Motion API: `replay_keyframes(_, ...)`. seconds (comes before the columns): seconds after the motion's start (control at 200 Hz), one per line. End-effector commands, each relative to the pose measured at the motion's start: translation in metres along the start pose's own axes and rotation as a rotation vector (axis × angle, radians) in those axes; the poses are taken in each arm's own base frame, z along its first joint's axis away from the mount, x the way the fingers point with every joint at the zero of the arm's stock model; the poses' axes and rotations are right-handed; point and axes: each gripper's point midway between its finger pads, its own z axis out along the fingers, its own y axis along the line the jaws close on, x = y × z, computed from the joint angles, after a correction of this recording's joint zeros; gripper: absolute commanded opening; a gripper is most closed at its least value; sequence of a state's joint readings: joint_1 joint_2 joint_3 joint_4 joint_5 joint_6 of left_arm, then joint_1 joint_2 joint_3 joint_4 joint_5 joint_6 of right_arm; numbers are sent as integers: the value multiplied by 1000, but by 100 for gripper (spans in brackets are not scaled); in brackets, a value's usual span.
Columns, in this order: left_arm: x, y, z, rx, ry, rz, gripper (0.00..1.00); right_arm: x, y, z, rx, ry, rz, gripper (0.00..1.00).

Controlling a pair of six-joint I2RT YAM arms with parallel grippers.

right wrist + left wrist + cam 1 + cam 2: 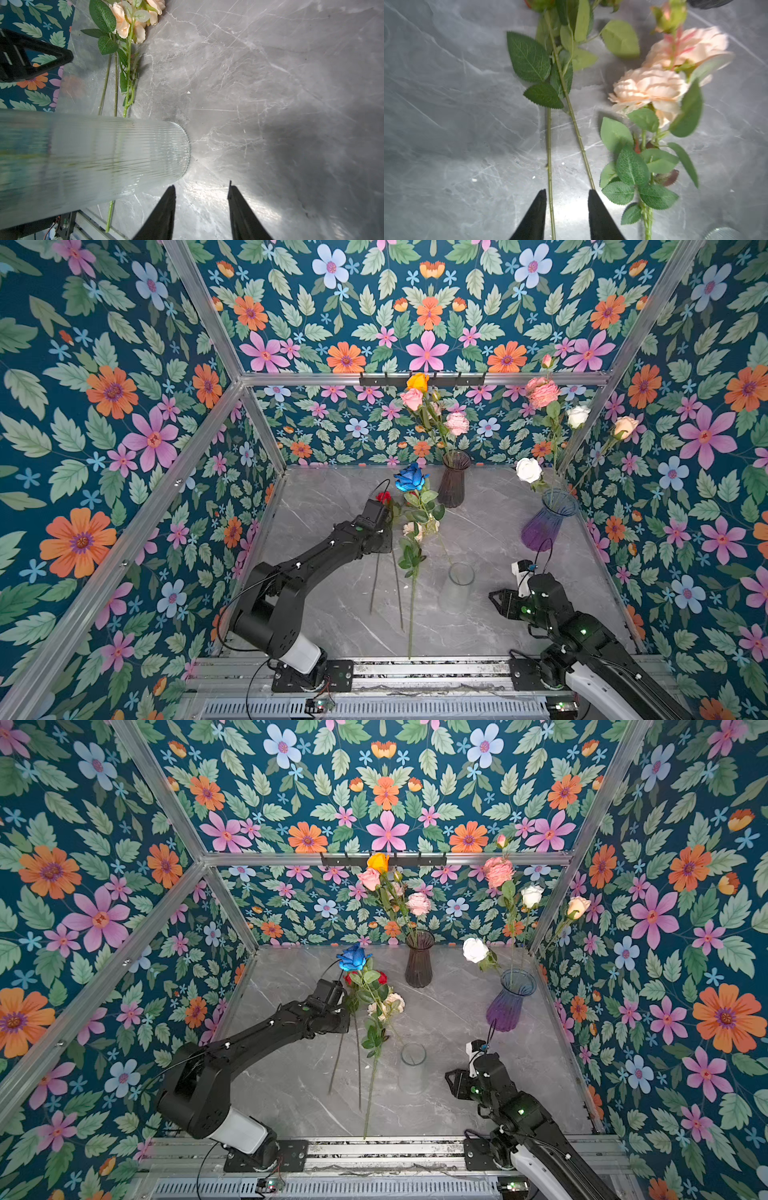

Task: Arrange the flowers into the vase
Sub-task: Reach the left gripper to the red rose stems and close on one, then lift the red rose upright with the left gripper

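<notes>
grey marble table (490,522) bears loose flowers (420,512) just left of a clear vase (456,593); others stand in a brown vase (454,485) and a purple vase (544,526). left gripper (566,216) parted around a stem (549,145), not pinching; right gripper (201,214) parted, empty, beside the clear vase.

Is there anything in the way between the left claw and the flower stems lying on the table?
Nothing visible does. In the left wrist view the left gripper stands open over the table, one bare green stem running between its jaws. A second stem passes behind one fingertip; the cream peonies lie beside them.
</notes>
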State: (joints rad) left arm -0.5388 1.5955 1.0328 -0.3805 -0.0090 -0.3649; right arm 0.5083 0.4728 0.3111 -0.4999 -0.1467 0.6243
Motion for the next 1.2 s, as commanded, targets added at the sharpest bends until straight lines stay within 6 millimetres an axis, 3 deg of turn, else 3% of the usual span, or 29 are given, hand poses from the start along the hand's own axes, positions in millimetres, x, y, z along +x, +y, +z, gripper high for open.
replay_keyframes(0.0,-4,-9,16,39,-8,-26,37,-4,2,0,-7,-17,-6,43)
replay_keyframes(0.37,-10,-12,60,5,36,-57,36,-4,3,-2,-18,-24,-11,43)
replay_keyframes(0.59,-11,-1,72,-86,51,-43,31,-4,6,-3,-34,-30,-13,43)
replay_keyframes(0.835,-11,-2,83,-108,70,-35,26,-4,8,-4,-52,-35,-19,43)
replay_keyframes(1.02,-16,-10,83,-83,58,-47,11,-3,9,-4,-57,-34,-22,43)
replay_keyframes(1.19,-40,-27,55,20,-39,-99,5,-4,9,-5,-59,-35,-22,43)
